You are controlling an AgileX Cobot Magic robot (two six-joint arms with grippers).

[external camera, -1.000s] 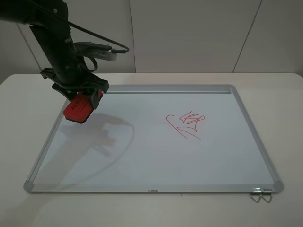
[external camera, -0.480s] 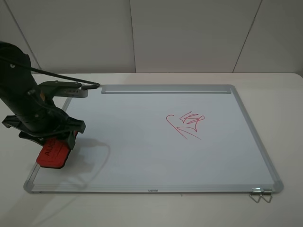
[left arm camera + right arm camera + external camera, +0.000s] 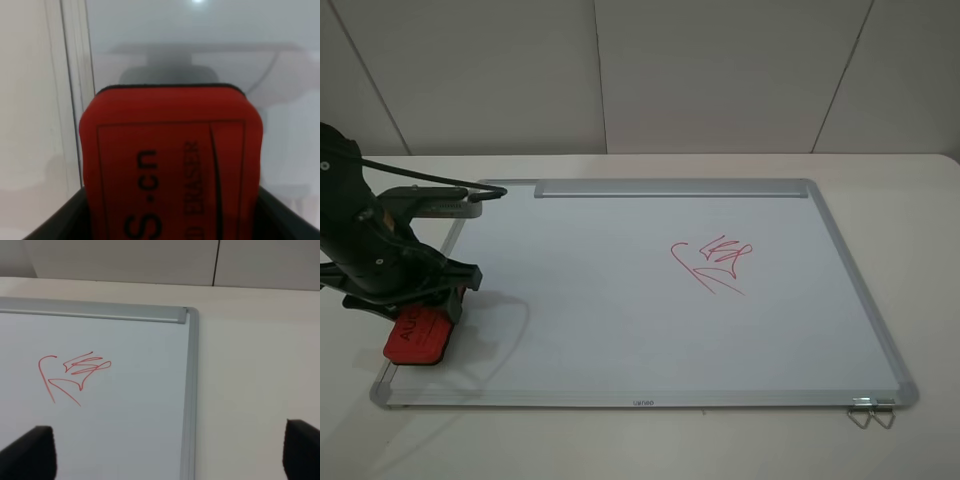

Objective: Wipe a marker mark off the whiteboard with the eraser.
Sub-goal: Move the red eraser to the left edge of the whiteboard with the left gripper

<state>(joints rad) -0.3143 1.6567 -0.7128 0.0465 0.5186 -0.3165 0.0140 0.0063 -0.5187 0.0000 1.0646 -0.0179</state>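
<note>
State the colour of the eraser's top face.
Red eraser, dark lettering; best in left wrist view.

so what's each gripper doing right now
left gripper: closed on the red eraser
right gripper: open, holding nothing

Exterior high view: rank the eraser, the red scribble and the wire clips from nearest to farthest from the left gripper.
1. eraser: clamped in the left gripper, at the near-left corner of the whiteboard.
2. red scribble: right of the board's middle.
3. wire clips: at the near-right corner, farthest.
</note>
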